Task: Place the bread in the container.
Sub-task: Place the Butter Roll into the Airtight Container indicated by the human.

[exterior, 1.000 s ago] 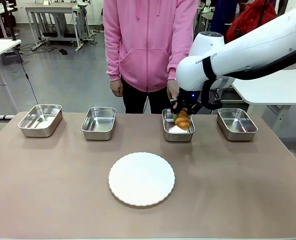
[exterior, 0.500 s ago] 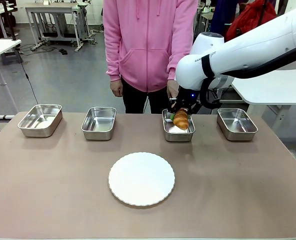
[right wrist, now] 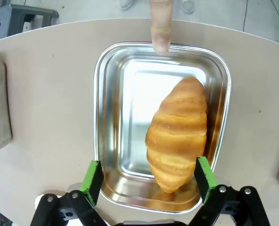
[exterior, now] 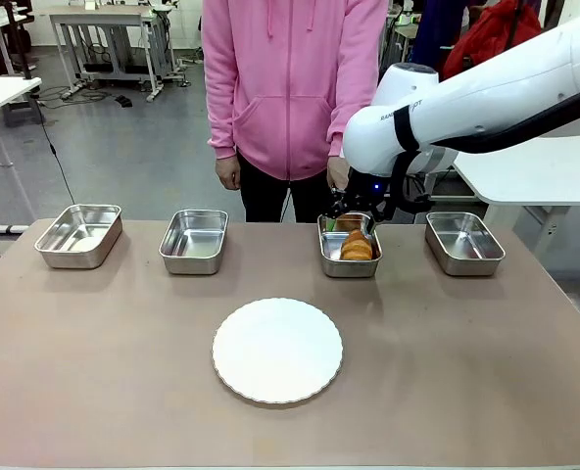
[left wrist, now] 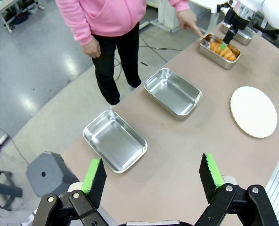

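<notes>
The bread (exterior: 357,246), a golden ridged croissant, lies inside the container (exterior: 349,273), the third steel tray from the left. My right gripper (exterior: 352,217) hovers just above it, open. In the right wrist view the bread (right wrist: 178,134) rests along the right side of the container (right wrist: 99,117), between the spread green pads of my right gripper (right wrist: 148,176) and free of them. A person's finger (right wrist: 160,28) touches the container's far rim. My left gripper (left wrist: 151,176) is open and holds nothing, high over the table's left end.
Three more steel trays (exterior: 78,235), (exterior: 193,241), (exterior: 463,242) stand in the same row along the far edge. A round white plate (exterior: 277,350) sits mid-table. The person in a pink hoodie (exterior: 290,88) stands close behind the container.
My right gripper has opened and let go of the bread, which has dropped from a tilted hold to lie flat in the container. The gripper has risen slightly.
</notes>
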Action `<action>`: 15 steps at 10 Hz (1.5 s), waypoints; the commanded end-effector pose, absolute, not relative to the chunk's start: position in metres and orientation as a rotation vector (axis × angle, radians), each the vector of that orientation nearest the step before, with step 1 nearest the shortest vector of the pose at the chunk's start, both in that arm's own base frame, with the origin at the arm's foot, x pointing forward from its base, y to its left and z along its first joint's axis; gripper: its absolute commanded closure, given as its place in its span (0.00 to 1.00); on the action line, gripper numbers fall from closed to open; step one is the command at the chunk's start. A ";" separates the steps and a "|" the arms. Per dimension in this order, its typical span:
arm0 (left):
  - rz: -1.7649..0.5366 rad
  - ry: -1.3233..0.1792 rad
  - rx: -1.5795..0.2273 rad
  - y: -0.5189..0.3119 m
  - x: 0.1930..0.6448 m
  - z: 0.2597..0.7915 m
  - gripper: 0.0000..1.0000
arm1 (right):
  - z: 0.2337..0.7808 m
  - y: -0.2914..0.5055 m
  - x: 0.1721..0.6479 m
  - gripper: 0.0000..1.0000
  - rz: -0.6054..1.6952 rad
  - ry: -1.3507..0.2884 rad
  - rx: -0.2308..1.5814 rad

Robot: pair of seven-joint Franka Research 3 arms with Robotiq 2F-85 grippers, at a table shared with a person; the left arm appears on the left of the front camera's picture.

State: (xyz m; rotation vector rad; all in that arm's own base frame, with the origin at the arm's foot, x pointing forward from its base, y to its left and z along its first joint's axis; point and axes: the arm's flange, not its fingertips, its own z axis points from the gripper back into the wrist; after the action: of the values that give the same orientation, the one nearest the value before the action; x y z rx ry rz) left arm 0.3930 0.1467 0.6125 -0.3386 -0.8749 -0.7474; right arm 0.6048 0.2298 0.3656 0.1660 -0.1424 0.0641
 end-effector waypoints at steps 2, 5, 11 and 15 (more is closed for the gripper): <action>-0.754 -0.885 -0.347 0.146 0.392 0.613 0.00 | 0.365 0.229 0.605 0.00 0.068 -0.144 0.159; -0.754 -0.885 -0.347 0.146 0.392 0.613 0.00 | 0.365 0.229 0.605 0.00 0.068 -0.144 0.159; -0.754 -0.885 -0.347 0.146 0.392 0.613 0.00 | 0.366 0.230 0.605 0.00 0.065 -0.142 0.166; -0.754 -0.885 -0.347 0.146 0.392 0.613 0.00 | 0.424 0.239 0.514 0.00 0.107 -0.285 0.134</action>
State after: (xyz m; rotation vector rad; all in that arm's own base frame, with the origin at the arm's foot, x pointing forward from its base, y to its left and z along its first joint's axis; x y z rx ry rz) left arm 0.3929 0.1466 0.6128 -0.3383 -0.8753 -0.7479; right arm 0.5593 0.2400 0.4168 0.1610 -0.2219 0.1065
